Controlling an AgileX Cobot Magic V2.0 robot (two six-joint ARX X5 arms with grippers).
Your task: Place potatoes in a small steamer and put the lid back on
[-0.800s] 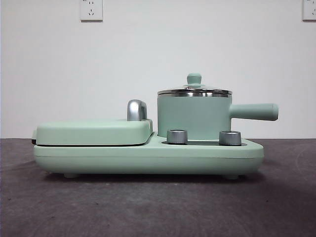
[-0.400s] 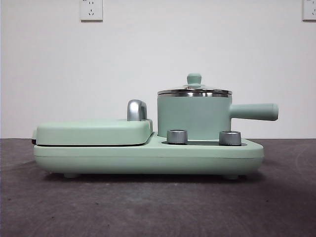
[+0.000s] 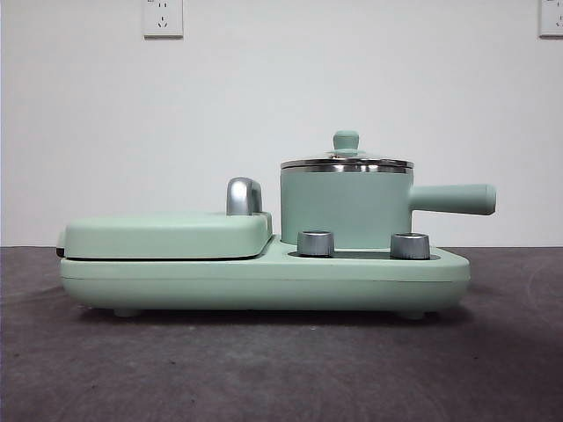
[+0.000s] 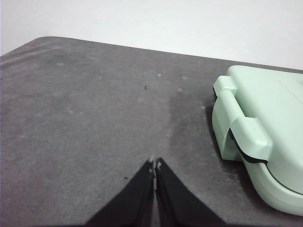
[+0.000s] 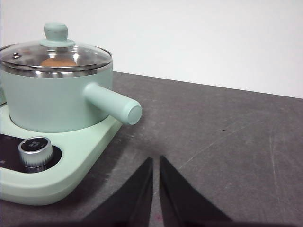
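The small steamer (image 3: 345, 207) (image 5: 52, 101) stands on the right half of a mint-green appliance base, its long handle (image 3: 452, 199) pointing right. The glass lid (image 3: 346, 162) (image 5: 54, 53) with its green knob sits closed on the rim. Through the glass, the right wrist view shows an orange-brown potato (image 5: 58, 62) inside. My right gripper (image 5: 155, 161) is shut and empty over the dark table, to the side of the steamer handle. My left gripper (image 4: 155, 163) is shut and empty over bare table beside the grill end of the appliance. Neither gripper shows in the front view.
The appliance base (image 3: 264, 280) carries a flat hinged grill cover (image 3: 167, 234) (image 4: 265, 123) with a chrome handle (image 3: 244, 195) on its left half and two steel knobs (image 3: 316, 243) in front. A white wall with sockets stands behind.
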